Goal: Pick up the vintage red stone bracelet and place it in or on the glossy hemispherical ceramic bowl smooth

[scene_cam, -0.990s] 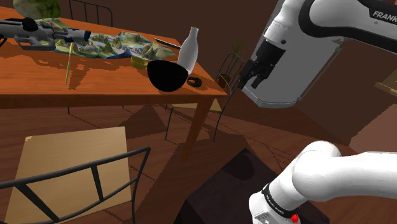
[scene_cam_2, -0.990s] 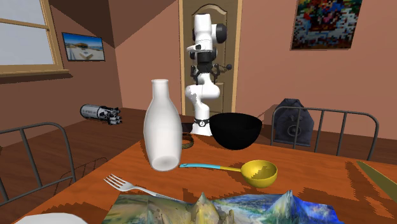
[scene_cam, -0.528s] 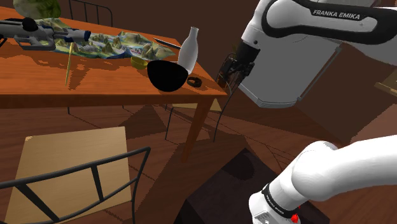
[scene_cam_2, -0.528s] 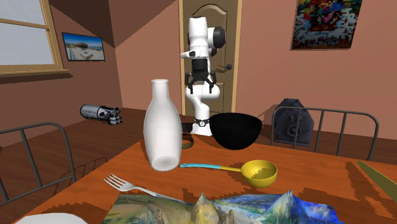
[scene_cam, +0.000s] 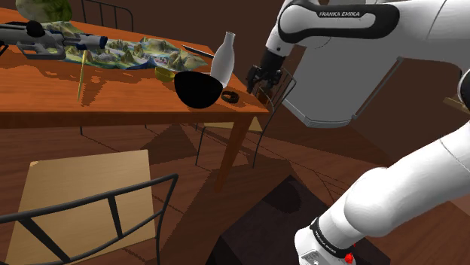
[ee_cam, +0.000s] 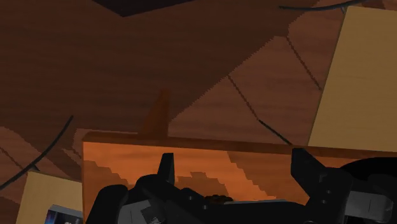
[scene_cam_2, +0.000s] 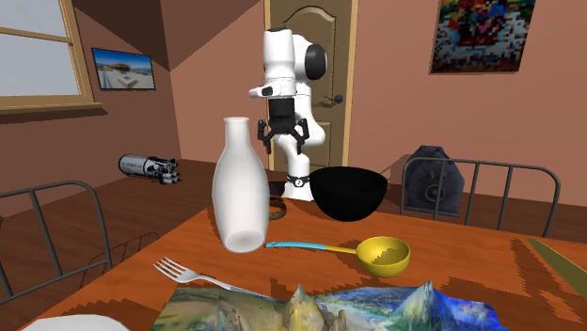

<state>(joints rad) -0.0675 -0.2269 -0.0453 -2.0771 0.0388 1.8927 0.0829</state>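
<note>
Bracelet, shoulder view: a small dark ring-shaped bracelet (scene_cam: 230, 97) lay flat near the corner of the orange-brown wooden worktop (scene_cam: 45, 94), just beside the glossy black hemispherical bowl (scene_cam: 198, 89), on that bowl's right in this view.
Bottle, shoulder view: a tall white narrow-necked bottle (scene_cam: 223, 56) stood upright behind the bowl.
Claw, shoulder view: the all-black two-finger claw (scene_cam: 259, 80) hung in the air past the worktop's corner, apart from the bracelet.
Bracelet, second exterior view: the ring (scene_cam_2: 277, 209) lay partly hidden behind the bottle (scene_cam_2: 240, 188), between it and the bowl (scene_cam_2: 349, 193).
Scoop, second exterior view: a yellow scoop with a blue handle (scene_cam_2: 381, 254) lay on the worktop (scene_cam_2: 452, 244) in front of the bowl.
Claw, second exterior view: the claw (scene_cam_2: 283, 141) was spread wide, clasping nothing.
Claw, wrist view: the claw (ee_cam: 233, 156) had its fingers far apart, the worktop's edge (ee_cam: 114, 153) beneath them.
</note>
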